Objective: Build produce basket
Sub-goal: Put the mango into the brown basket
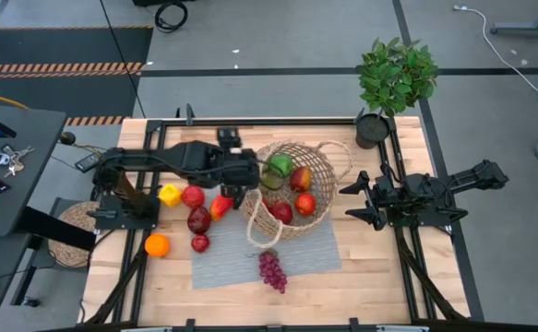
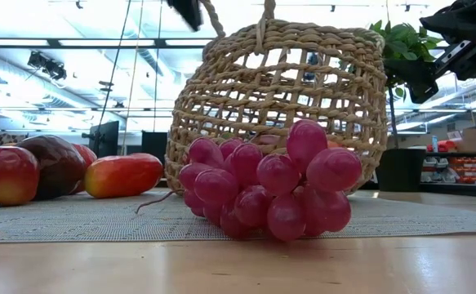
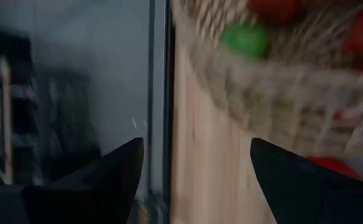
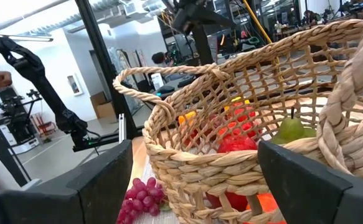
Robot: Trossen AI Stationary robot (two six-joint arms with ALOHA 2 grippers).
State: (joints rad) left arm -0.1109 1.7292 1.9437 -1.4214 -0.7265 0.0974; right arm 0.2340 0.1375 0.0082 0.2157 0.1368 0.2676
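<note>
From the high view, you see the basket upright near the table's middle, mouth facing up. Its weave half hides the fruit inside: a green pear at the rim and red apples deeper in. The left claw sits at the basket's nine o'clock edge, right beside the pear; its tips merge with the dark arm there, so you can't read the gap from above. At nine o'clock of the basket lie a yellow pepper, more red pieces and an orange; the purple grapes lie at its six o'clock on a grey mat. The right claw waits at three o'clock, well clear, fingers spread and empty.

From the low view, the grapes block the basket's lower wall, and the red fruit is cut off at the nine o'clock edge.

From the left wrist view, everything is smeared; you can only make out the weave, a green blob, and the two fingers apart with nothing between them.

From the right wrist view, the basket is light tan, open-weave, with a thin loop handle; the pear and red fruit show through.
</note>
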